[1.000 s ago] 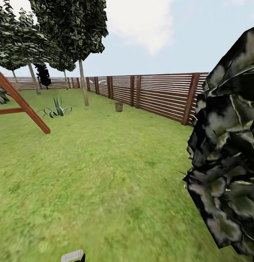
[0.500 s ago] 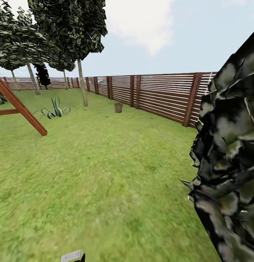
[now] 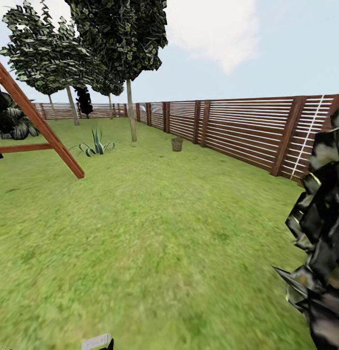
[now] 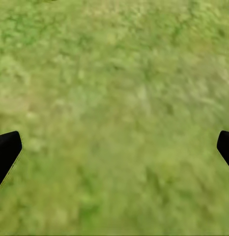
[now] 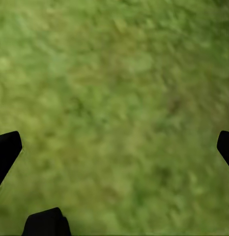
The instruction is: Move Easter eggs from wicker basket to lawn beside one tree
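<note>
The lawn (image 3: 155,233) runs unobstructed up to the slatted fence (image 3: 247,133), and the wicker basket (image 3: 177,143) stands far off on the grass just before that fence, near a thin-trunked tree (image 3: 132,116); its contents cannot be made out. In my judgement the step in hand is the approach: drive straight at the basket, keeping off the dark foliage (image 3: 322,243) that stands well nearer than the fence. The left gripper (image 4: 114,147) and right gripper (image 5: 114,147) hang over bare grass, jaws spread wide, holding nothing.

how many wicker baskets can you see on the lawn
1: a small round brown wicker basket stands on the green lawn far ahead, close to the slatted wooden fence. Its contents are too small to tell.
</note>
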Robot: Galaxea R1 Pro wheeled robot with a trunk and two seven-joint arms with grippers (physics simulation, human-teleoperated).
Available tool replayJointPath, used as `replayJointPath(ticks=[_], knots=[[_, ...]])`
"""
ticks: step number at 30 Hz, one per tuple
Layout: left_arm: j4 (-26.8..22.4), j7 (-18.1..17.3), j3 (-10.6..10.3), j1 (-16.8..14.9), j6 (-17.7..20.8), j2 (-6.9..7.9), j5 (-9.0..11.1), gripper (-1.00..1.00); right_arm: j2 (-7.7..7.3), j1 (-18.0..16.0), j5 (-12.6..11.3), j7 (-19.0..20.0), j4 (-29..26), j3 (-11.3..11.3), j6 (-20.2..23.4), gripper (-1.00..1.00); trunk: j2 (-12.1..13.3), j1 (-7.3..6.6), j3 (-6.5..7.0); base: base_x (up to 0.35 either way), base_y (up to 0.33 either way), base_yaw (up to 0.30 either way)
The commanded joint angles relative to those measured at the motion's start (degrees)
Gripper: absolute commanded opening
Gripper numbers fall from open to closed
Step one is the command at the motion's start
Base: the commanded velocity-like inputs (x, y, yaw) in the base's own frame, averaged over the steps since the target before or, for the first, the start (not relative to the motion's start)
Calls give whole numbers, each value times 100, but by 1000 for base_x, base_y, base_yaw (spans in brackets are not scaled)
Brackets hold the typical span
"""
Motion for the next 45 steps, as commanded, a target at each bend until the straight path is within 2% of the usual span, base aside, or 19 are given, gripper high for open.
replayJointPath(ticks=[1, 12, 45], knots=[[4, -4, 5, -5, -16, -3, 45, 100, 0, -2, -1, -2, 4, -10, -19, 100, -2, 3, -5, 313, 0, 279], [4, -4, 5, -5, -16, -3, 45, 100, 0, -2, 0, -2, 3, -9, -19, 100, -2, 3, -5, 313, 0, 228], [4, -4, 5, -5, -16, -3, 45, 100, -39, -2, -36, 7, 3, -12, -18, 100, -2, 3, -5, 313, 0, 1]])
